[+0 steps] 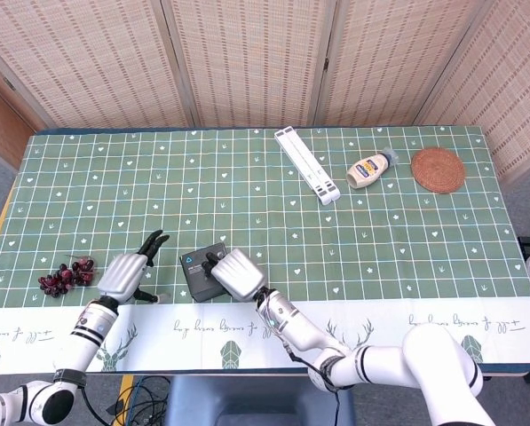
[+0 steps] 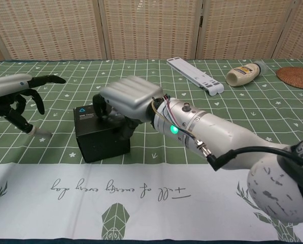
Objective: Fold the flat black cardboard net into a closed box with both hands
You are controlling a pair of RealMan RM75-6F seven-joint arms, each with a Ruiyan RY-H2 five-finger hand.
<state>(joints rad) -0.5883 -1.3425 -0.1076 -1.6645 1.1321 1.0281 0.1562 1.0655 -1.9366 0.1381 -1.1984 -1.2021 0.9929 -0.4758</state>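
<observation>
A: What is the right hand [image 1: 236, 274] doing?

B: It lies palm-down over the black box [image 1: 201, 272], fingers curled onto the top and right side, pressing on it. Whether it truly grips the box, I cannot tell.

A: And the left hand [image 1: 125, 274]?

B: Off to the left of the box and apart from it, fingers spread, holding nothing. From the chest camera it hangs above the cloth near the left edge of the picture.

A: Where does the box sit?

B: On the green checked part of the tabletop [image 1: 265, 191], close to the white strip along the front edge. It looks folded up, with a small blue mark on its top.

A: What is around it?

B: A bunch of dark grapes [image 1: 66, 275] lies left of the left hand. Far back on the right are a white bar [image 1: 308, 165], a squeeze bottle [image 1: 372, 168] on its side and a round woven coaster [image 1: 439, 169], all well apart from the box. Open cloth stretches between.
</observation>
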